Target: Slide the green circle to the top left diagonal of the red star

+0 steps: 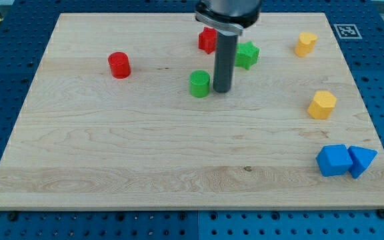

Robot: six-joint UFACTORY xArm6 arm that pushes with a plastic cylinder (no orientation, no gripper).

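The green circle [199,83] sits near the board's middle, toward the view's top. My tip [221,90] rests just to its right, almost touching it. The red star [207,40] lies above them near the view's top edge, partly hidden behind the rod's housing. The green circle is below and slightly left of the red star.
A green star [247,55] lies right of the rod. A red circle [119,65] is at the left. Two yellow blocks [305,43] [322,105] are at the right. A blue cube [333,160] and a blue triangle [361,160] touch at the bottom right. The wooden board [112,167] sits on blue pegboard.
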